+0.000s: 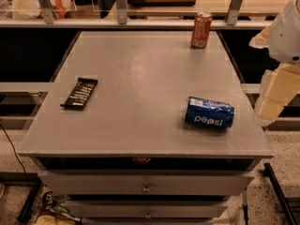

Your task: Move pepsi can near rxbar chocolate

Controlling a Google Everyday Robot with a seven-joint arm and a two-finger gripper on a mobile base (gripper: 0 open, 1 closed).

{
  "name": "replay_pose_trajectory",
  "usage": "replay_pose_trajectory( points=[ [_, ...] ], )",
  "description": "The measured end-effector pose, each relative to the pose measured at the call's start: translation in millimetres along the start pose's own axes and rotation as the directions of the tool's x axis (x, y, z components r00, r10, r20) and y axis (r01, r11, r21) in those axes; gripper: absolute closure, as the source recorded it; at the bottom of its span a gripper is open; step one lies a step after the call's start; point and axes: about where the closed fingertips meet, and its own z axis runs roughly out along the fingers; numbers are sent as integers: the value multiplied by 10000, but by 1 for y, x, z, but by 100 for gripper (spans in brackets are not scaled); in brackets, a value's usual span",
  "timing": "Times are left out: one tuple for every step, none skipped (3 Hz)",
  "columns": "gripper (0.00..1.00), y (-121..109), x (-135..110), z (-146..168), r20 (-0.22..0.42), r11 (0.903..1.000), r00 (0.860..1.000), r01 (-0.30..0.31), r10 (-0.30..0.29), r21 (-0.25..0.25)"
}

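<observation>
The pepsi can (209, 112) is blue with white lettering. It lies on its side on the right part of the grey table top (140, 78), near the front. The rxbar chocolate (79, 93) is a flat black bar with white text. It lies on the left part of the table, far from the can. My gripper (275, 97) hangs at the right edge of the view, just past the table's right side, to the right of the pepsi can and above table level. It holds nothing.
A red-orange can (201, 30) stands upright at the back right of the table. A railing with metal posts (121, 6) runs behind the table. Drawers (146, 185) sit under the front edge. My white arm (288, 29) fills the upper right.
</observation>
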Motion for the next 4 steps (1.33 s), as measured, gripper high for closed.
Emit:
replay_pose_trajectory(
  points=[
    [0, -1, -1, 1, 57, 10000, 10000, -50, 49, 37],
    [0, -3, -6, 27, 110, 9995, 9999, -93, 96, -312],
    [0, -4, -12, 61, 65, 9973, 9996, -262, 267, -686],
    [0, -2, -14, 96, -3, 9939, 9982, -595, 597, -926]
  ],
)
